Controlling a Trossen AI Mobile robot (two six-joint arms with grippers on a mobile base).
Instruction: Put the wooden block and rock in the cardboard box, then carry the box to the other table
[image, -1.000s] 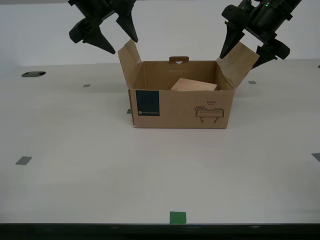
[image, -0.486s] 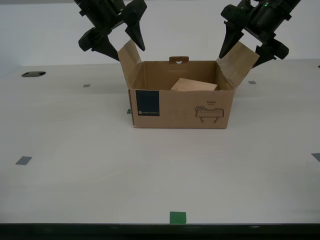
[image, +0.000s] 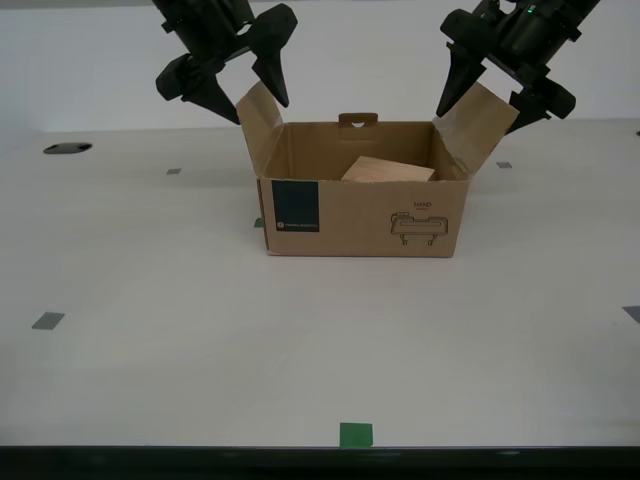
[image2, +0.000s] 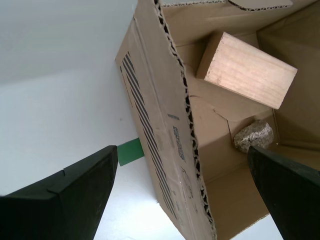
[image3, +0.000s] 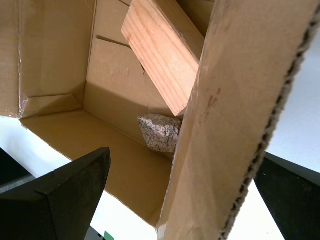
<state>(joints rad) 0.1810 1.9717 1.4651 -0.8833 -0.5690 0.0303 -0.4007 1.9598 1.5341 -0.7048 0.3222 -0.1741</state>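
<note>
The cardboard box (image: 360, 215) stands open on the table, its two side flaps raised. The wooden block (image: 385, 170) leans inside it, also seen from both wrists (image2: 247, 70) (image3: 162, 55). The rock (image2: 254, 136) (image3: 159, 131) lies on the box floor beside the block, hidden in the exterior view. My second gripper (image: 245, 95) (image2: 175, 200) is open, one finger on each side of the flap at the exterior view's left. My first gripper (image: 487, 112) (image3: 175, 200) is open astride the flap at the exterior view's right. The other table is out of view.
The smooth off-white table (image: 200, 330) carries grey tape squares (image: 46, 321) and green tape marks (image: 355, 435), one (image2: 131, 151) beside the box. A dark round opening (image: 66, 148) sits at the exterior view's far left. The table's front edge runs along the exterior view's bottom.
My second gripper has moved toward the box and now stands astride its flap. My first gripper and the box have not moved.
</note>
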